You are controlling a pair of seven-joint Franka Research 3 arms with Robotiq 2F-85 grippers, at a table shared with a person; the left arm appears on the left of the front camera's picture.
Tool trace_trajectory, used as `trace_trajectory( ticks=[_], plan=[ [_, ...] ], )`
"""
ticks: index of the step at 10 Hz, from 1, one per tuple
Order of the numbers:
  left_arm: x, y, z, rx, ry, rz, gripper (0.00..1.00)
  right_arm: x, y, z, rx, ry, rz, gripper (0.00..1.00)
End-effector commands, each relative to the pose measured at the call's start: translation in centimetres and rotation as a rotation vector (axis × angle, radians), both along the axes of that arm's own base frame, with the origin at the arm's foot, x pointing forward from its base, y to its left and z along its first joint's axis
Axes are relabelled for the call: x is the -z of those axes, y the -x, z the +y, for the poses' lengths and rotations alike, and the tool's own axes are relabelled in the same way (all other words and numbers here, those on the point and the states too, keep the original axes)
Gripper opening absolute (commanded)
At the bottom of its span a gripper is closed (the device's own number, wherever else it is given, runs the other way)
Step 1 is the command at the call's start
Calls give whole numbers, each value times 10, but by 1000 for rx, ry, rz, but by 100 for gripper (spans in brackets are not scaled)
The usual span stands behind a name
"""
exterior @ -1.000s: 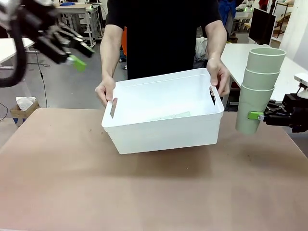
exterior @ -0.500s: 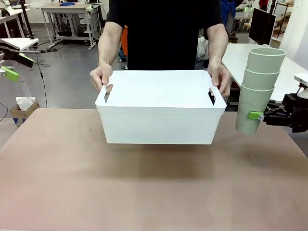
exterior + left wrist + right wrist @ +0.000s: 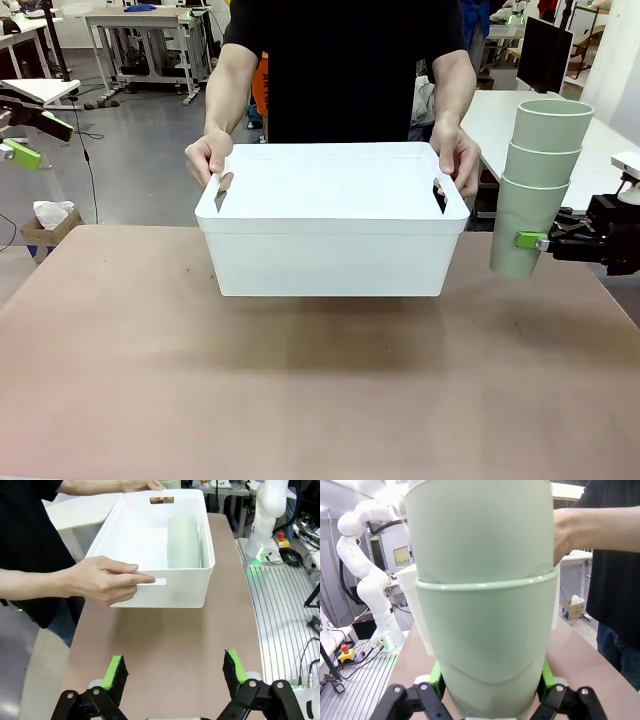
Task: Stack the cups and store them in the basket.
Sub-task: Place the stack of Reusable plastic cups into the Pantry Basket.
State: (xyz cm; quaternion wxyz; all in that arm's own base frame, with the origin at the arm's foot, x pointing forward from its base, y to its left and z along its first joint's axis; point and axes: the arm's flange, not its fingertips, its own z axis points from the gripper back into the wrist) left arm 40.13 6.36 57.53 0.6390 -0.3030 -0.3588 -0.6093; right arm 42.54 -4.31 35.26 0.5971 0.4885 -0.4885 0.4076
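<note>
Lifted a little higher than half a second ago, now level — basket (image 3: 330,240), white, held off the table (image 3: 300,390) by the person's hands (image 3: 208,160) at its end handles. A stack of cups lies on its side within. Stack of three cups (image 3: 535,190) — upright at the table's right edge, pinched low on the bottom cup by my right gripper (image 3: 545,243). My left gripper (image 3: 175,672), pads spread wide, hangs off the left end, holding nothing.

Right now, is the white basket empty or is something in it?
Not empty. In the left wrist view, a pale green cup stack lies on its side inside the basket.
</note>
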Motion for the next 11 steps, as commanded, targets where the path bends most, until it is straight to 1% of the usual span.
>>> trace_trajectory(
  ticks=[1, 11],
  plan=[
    [-3, 2, -1, -14, 7, 0, 100, -6, -2, 1, -4, 3, -12, 86],
    [-3, 2, -1, -14, 7, 0, 100, -6, -2, 1, -4, 3, -12, 86]
  ],
)
